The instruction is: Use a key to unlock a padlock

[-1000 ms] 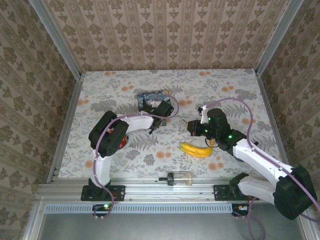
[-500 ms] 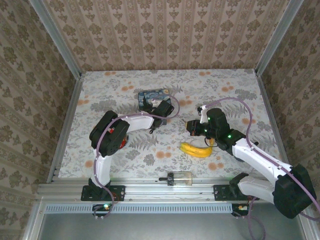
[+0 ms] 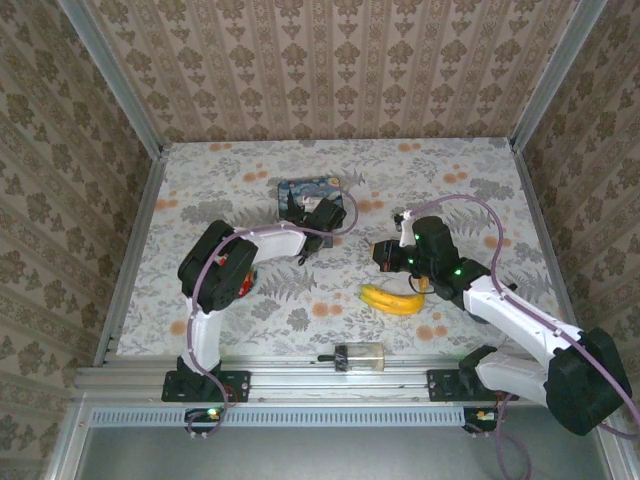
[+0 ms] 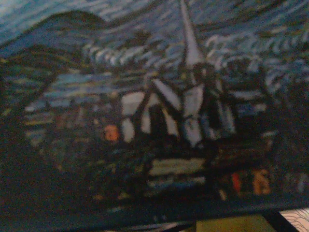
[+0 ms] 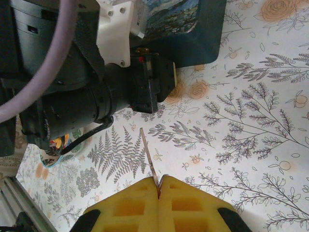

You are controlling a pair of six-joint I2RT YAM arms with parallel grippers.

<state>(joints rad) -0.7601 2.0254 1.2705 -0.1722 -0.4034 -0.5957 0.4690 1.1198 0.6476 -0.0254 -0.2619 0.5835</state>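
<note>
Your right end effector point(image 5: 158, 182), yellow fingers point(image 5: 126, 208) pressed together, pinches thin metal key point(image 5: 148, 155), tip aimed toward left end effector point(image 3: 302, 212). Left one close against blue painted tin box point(image 3: 312, 187) on floral desk point(image 3: 450, 180); its jaw state you cannot tell.

1. We can read no words, numbers, brand marks or signs on anything here.
2. The blue tin box point(image 3: 312, 190), toward twelve o'clock on the table, bears a painted night scene with a steeple. We see no lettering on it, and up close the picture is blurred.
3. The table cover point(image 3: 450, 170) and the walls point(image 3: 330, 70) bear printed flowers and ferns, with no writing we can read.
</note>
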